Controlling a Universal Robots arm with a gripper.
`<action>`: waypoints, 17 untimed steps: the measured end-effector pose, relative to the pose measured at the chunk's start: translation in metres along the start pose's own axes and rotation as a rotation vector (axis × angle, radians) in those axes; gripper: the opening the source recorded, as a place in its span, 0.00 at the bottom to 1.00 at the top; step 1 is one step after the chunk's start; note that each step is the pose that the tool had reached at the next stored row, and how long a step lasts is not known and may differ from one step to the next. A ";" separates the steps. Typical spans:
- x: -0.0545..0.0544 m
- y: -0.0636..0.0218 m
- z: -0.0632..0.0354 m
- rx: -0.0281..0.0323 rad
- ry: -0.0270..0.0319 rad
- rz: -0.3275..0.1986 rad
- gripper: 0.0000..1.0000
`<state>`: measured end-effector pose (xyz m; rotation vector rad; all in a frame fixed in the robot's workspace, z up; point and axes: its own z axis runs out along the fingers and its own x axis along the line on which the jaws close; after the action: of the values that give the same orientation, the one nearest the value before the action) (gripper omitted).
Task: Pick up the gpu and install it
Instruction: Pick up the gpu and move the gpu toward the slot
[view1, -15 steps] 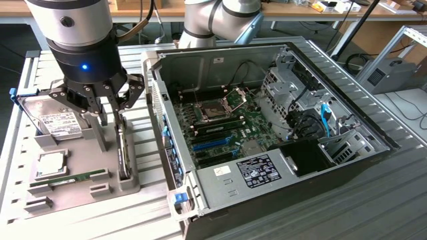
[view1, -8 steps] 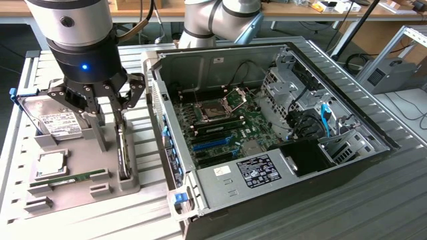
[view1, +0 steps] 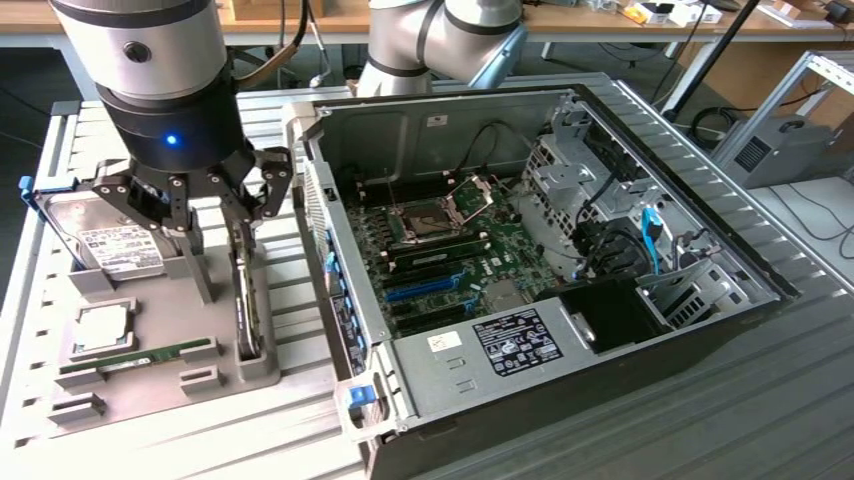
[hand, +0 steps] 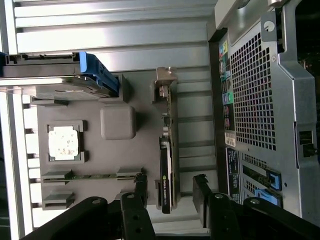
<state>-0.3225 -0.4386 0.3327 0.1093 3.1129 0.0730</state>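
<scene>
1. At the exterior view's far left, a silver hard drive (view1: 114, 245) with a white label leans in a grey holder (view1: 174, 385). The holder lies on the slatted metal table (view1: 747, 400).
2. Lower left in the same holder sit a square processor chip (view1: 104, 328) and, just below it, a slim green memory stick (view1: 134, 355) standing on its long edge.
3. The gpu (view1: 244, 300) stands on its long edge in a slot along the holder's right side, between a grey post and the computer case. It is thin and flat, and seen edge-on it looks dark.
4. In the wrist view the gpu (hand: 167, 155) is a narrow dark strip with a small green mark. It has a silvery metal bracket (hand: 165, 86) at the end farthest from the gripper.
5. The gripper (view1: 220, 205) hangs directly over the card, upper left of the exterior frame. Its jaws are spread wide.
6. In the wrist view the gripper (hand: 170, 184) straddles the card. The black fingers (hand: 141, 186) stand one on each side, with a gap showing, so nothing is gripped.
7. Centre to right, the open computer case (view1: 534, 250) lies on its side, with the motherboard, cables and a labelled power supply exposed.
</scene>
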 end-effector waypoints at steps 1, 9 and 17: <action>0.000 -0.0001 0.0014 -0.0002 0.0000 0.000 0.50; 0.000 -0.0005 0.0107 -0.0002 0.0001 0.000 0.50; 0.001 -0.0013 0.0263 -0.0002 0.0000 0.000 0.50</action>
<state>-0.3225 -0.4386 0.3064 0.1091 3.1129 0.0734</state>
